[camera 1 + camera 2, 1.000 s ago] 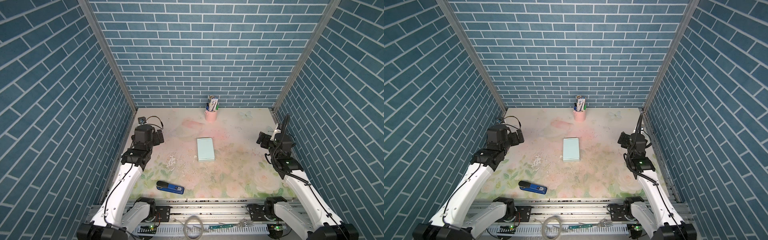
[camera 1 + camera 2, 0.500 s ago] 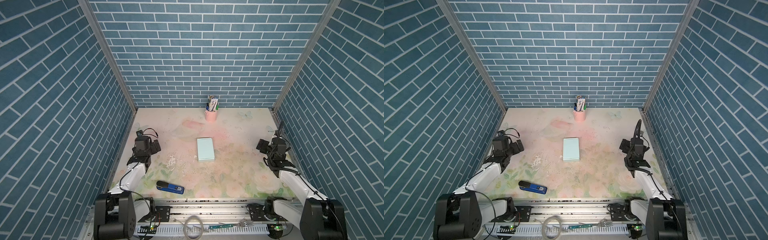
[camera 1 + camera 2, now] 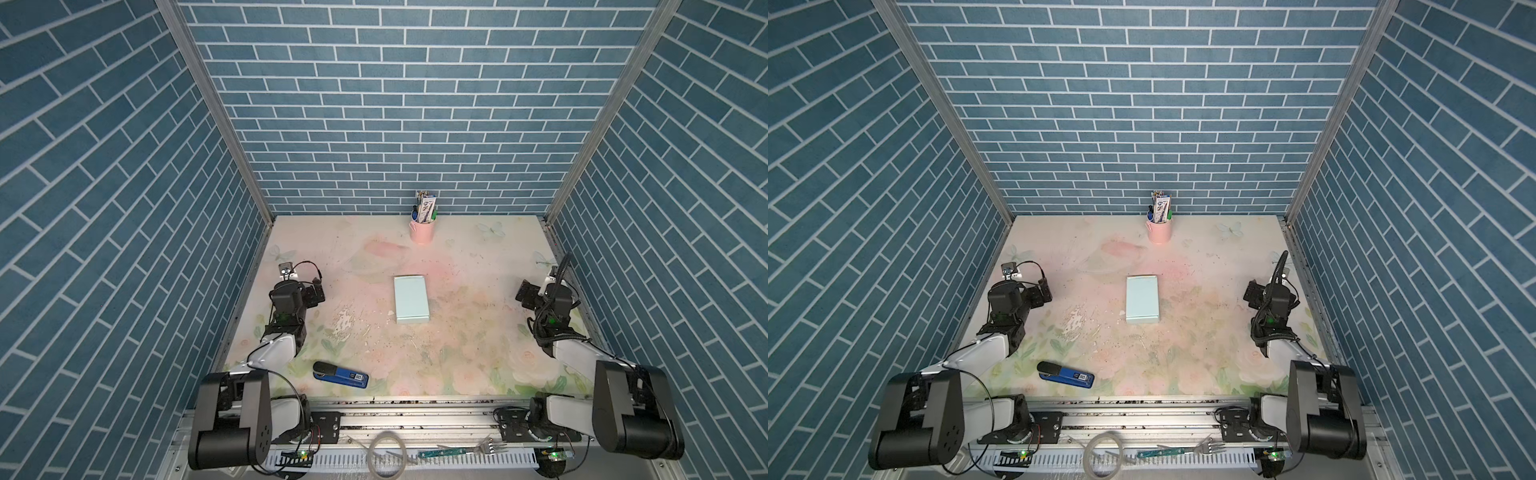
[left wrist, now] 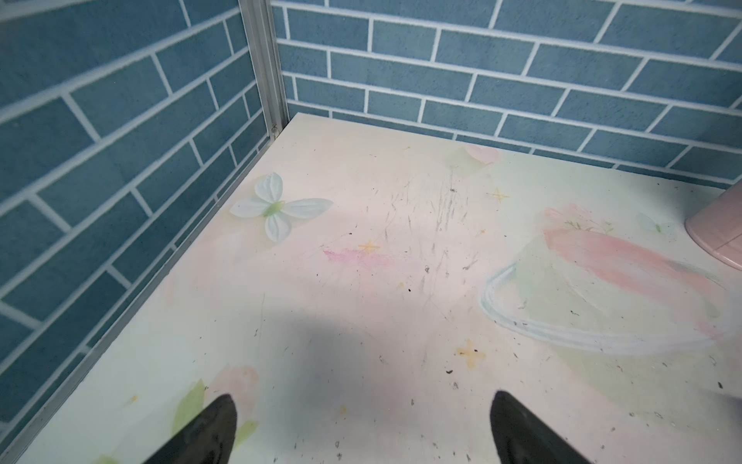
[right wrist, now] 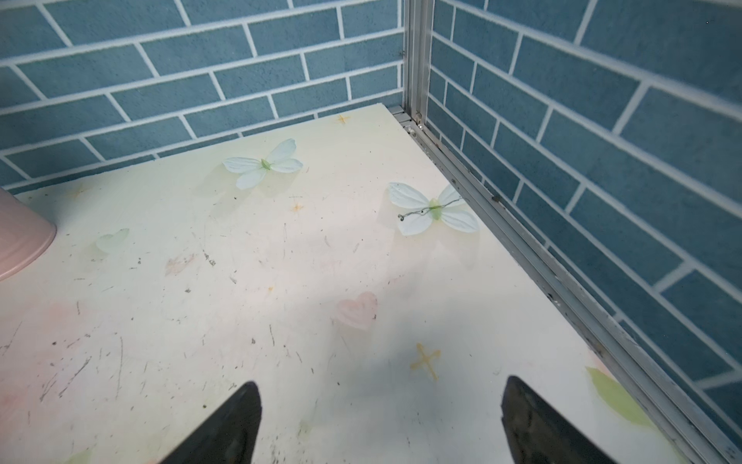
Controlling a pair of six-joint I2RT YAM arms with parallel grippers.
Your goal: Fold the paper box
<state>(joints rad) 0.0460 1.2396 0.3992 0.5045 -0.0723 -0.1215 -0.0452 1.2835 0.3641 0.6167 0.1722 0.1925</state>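
Observation:
The paper box (image 3: pixel 411 299) (image 3: pixel 1142 298) lies in the middle of the table as a shallow, closed, pale mint rectangle, seen in both top views and in neither wrist view. My left gripper (image 3: pixel 313 293) (image 3: pixel 1042 296) is moving above the table's left side, well apart from the box. It is open, and only bare table shows between its fingers in the left wrist view (image 4: pixel 361 401). My right gripper (image 3: pixel 524 293) (image 3: pixel 1252 294) is moving above the right side, also far from the box. It is open and holds nothing (image 5: pixel 379 389).
A pink cup (image 3: pixel 422 232) (image 3: pixel 1158 232) with pens stands at the back wall. A blue stapler (image 3: pixel 340 376) (image 3: pixel 1065 374) lies near the front left. Brick walls close in three sides. The front rail (image 3: pixel 415 415) carries a fork and a ring.
Both arms have folded down and drawn back toward their bases, so the grippers now are lower at the table's sides. The paper box has not moved.

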